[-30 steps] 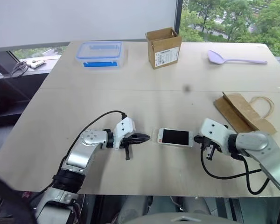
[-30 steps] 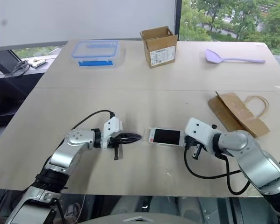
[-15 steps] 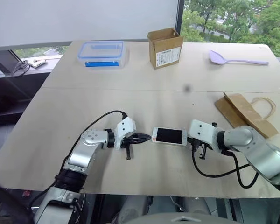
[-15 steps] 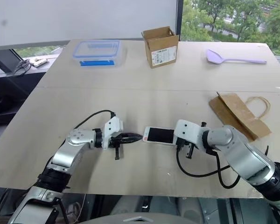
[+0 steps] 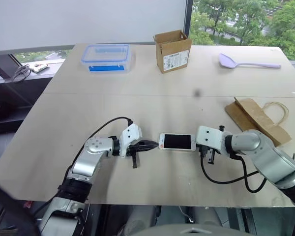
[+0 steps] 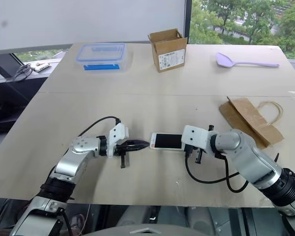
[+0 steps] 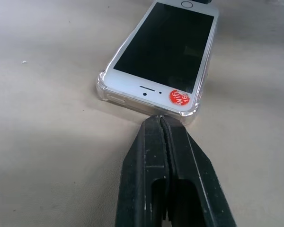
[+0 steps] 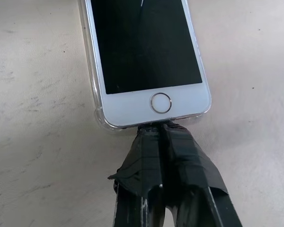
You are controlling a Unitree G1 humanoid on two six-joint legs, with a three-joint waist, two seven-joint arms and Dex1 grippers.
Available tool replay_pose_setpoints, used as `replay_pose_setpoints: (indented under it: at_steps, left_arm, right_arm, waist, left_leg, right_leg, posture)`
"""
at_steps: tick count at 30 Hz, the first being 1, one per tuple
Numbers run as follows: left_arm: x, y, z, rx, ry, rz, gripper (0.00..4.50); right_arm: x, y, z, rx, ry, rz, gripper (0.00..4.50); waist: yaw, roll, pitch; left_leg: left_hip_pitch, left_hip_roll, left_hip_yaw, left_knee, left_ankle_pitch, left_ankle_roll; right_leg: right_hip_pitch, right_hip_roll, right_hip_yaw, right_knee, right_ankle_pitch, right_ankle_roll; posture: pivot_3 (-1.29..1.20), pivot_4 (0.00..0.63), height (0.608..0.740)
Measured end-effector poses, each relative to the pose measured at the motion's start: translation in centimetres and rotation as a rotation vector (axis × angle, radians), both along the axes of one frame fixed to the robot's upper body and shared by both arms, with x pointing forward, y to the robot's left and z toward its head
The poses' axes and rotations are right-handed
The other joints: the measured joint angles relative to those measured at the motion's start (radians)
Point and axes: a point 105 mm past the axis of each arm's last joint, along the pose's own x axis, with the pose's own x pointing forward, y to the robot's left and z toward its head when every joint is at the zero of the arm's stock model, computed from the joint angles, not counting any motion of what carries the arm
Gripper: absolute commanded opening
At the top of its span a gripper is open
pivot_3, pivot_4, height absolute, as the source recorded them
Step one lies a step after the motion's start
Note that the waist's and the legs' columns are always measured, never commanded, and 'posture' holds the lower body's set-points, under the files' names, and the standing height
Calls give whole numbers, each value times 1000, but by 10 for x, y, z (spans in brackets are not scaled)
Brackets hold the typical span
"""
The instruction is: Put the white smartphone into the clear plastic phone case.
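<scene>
White smartphone [image 5: 177, 142] lies mid-worktop [image 5: 152, 105] inside the clear plastic phone case [image 7: 106, 89], pinched endwise between closed left claw [image 7: 161, 119] and closed right claw [image 8: 162, 126]. Rigid, slick, light; press corners, not glass.
</scene>
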Motion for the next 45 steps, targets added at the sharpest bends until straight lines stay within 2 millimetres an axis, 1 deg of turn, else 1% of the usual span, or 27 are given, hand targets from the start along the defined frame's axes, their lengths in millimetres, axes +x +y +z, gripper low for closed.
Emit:
replay_pose_setpoints:
  at_steps: [3, 4, 5, 7, 9, 11, 14, 16, 18, 21, 25, 27, 30, 32, 34, 38, 39, 42, 45]
  left_arm:
    - [-2, 5, 2, -27, 10, -3, 23]
    - [-7, 10, 2, -42, 22, -16, 23]
    - [-7, 11, 3, -45, 26, -19, 23]
    - [-8, 16, 8, -82, 55, -22, 23]
    - [-8, 20, 12, -100, 69, -18, 23]
    - [-7, 20, 17, -127, 84, -21, 23]
    - [-5, 8, 22, -160, 94, -46, 23]
    - [-4, -7, 22, -163, 95, -86, 23]
    - [-2, -17, 20, -143, 90, -103, 23]
    - [2, -33, 17, -99, 67, -118, 23]
    - [5, -37, 13, -53, 46, -111, 23]
    - [7, -38, 13, -27, 26, -108, 23]
    - [7, -38, 13, -15, 17, -107, 23]
    - [6, -37, 13, -9, 10, -101, 23]
    - [6, -37, 13, -4, 6, -97, 23]
    - [5, -37, 11, 10, -2, -82, 23]
    - [4, -37, 11, 11, -2, -79, 23]
    - [3, -36, 7, 11, 10, -64, 23]
    - [3, -35, 7, 12, 11, -54, 23]
  right_arm:
    - [-4, -6, 2, 35, 13, -25, 0]
    - [-8, -10, 7, 57, 15, -36, 0]
    - [-8, -12, 9, 62, 10, -43, 0]
    - [-5, -23, 14, 102, -8, -109, 0]
    - [-4, -30, 16, 122, -9, -143, 0]
    - [-6, -35, 16, 166, 1, -182, 0]
    - [-7, -37, 18, 214, 6, -201, 0]
    - [-6, -34, 24, 271, 0, -202, 0]
    - [-7, -30, 29, 324, 4, -196, 0]
    - [-9, -20, 31, 402, 31, -176, 0]
    - [-11, -17, 30, 416, 46, -165, 0]
    - [-9, -6, 23, 399, 80, -122, 0]
    - [-5, -1, 19, 380, 96, -101, 0]
    - [-3, 2, 13, 361, 118, -88, 0]
    - [0, 3, 8, 343, 133, -87, 0]
    - [5, 2, 4, 284, 144, -45, 0]
    - [6, 2, 4, 272, 146, -35, 0]
    - [7, 1, 0, 249, 176, -23, 0]
    - [10, 0, 0, 211, 229, -14, 0]
  waist:
    - [1, 0, 0]
    - [0, 0, 0]
    - [-2, 0, 0]
    - [-3, -1, 1]
    - [-2, 0, 1]
    - [0, 0, 1]
    - [1, 0, 1]
    - [1, -1, 1]
    - [-1, -1, 1]
    - [-2, -1, 1]
    - [-3, -1, 1]
    - [-4, -1, 1]
    - [-2, -1, 1]
    - [-2, -1, 1]
    - [-2, -1, 1]
    - [-3, -1, 0]
    - [-2, -1, 0]
    - [-1, -1, 0]
    - [-1, -2, -1]
  left_leg:
    - [-2, 0, 0, 0, 0, 0]
    - [-3, 0, 0, 0, 0, 0]
    - [-3, 0, 0, 0, 0, 0]
    - [-4, 0, 0, -1, 0, 0]
    - [-4, 0, 0, -1, 0, 0]
    - [-4, 0, 0, -1, 0, 0]
    - [-4, 0, 0, -1, 0, 0]
    - [-4, 0, 1, 0, 0, 0]
    - [-4, 0, 0, 0, 0, 0]
    - [-3, 0, 0, -1, 0, 0]
    - [-3, 0, 1, -1, 0, 0]
    - [-2, 0, 1, 0, 0, 0]
    - [-2, 0, 1, 0, 0, 0]
    - [-2, 0, 1, 0, 0, 0]
    - [-2, 0, 1, 0, 0, 0]
    - [1, 0, 1, 0, 0, 0]
    - [2, 0, 1, 0, 0, 0]
    - [13, 0, 0, -3, -1, 1]
    - [15, 0, 0, -3, -1, 1]
  right_leg:
    - [-2, 0, 0, 0, 0, 0]
    - [-2, 0, 0, 0, 0, 0]
    - [-2, 0, 1, 0, 0, 0]
    - [-3, 0, 1, -1, 0, 0]
    - [-4, 0, 1, -1, 0, 0]
    - [-3, 0, 1, -1, 0, 0]
    - [-2, -1, 0, -1, 0, 0]
    - [-2, 0, 1, -1, 0, 0]
    - [-2, 0, 1, 0, 0, 0]
    - [-2, 0, 1, 0, 0, 0]
    - [-2, 0, 1, 0, 0, 0]
    - [-2, 0, 1, 0, 0, 0]
    - [-2, 1, 1, 0, 0, 0]
    - [-2, 0, 1, 0, 0, 0]
    - [-2, 0, 1, 0, 0, 0]
    - [1, 0, 1, 0, 0, 0]
    - [2, 0, 0, 0, 0, 0]
    - [14, 0, 0, -3, -1, 0]
    - [16, 0, 0, -4, -1, 1]
  posture:
    - [0, 150, 740]
    - [0, 150, 740]
    - [0, 150, 740]
    - [0, 150, 740]
    - [0, 150, 740]
    - [0, 150, 740]
    - [0, 150, 740]
    - [0, 150, 740]
    - [0, 150, 740]
    - [0, 150, 740]
    - [0, 150, 740]
    - [0, 150, 740]
    - [0, 150, 740]
    - [0, 150, 740]
    - [0, 150, 740]
    - [0, 150, 740]
    - [0, 150, 740]
    - [0, 150, 740]
    - [0, 150, 740]
